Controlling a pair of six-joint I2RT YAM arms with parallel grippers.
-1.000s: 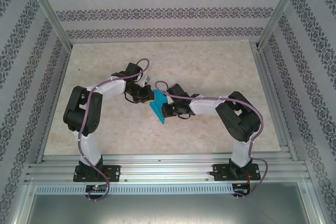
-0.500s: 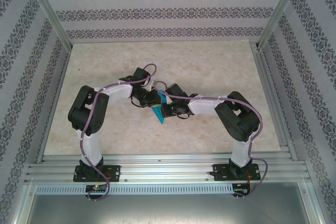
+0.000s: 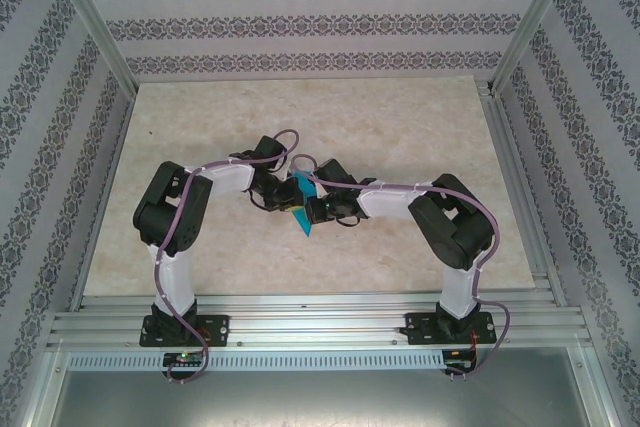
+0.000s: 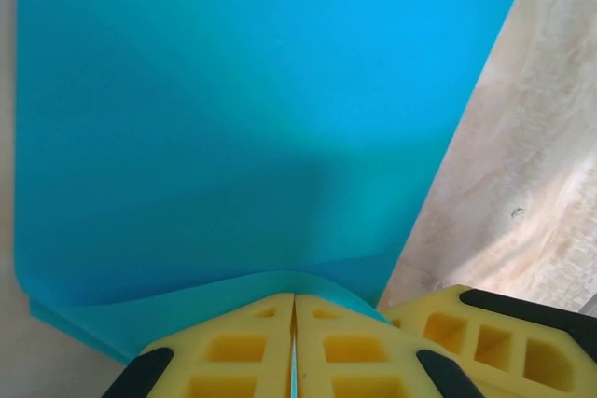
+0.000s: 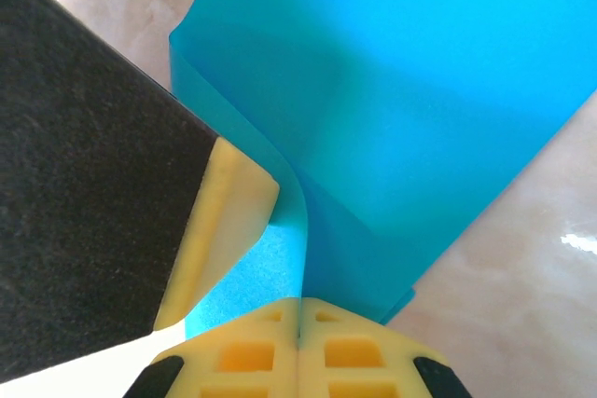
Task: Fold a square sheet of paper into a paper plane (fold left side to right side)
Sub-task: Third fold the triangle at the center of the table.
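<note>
The pale marbled tabletop spreads out on every side of the blue sheet of paper, which lies curled and partly doubled over near the tabletop's middle. The left gripper meets the sheet's left edge, its fingers pressed together on a fold of it. The right gripper comes at the sheet's right side, likewise clamped on the paper.

Fixed view high behind the table, downward; both wrist views very close on the shared blue sheet.
</note>
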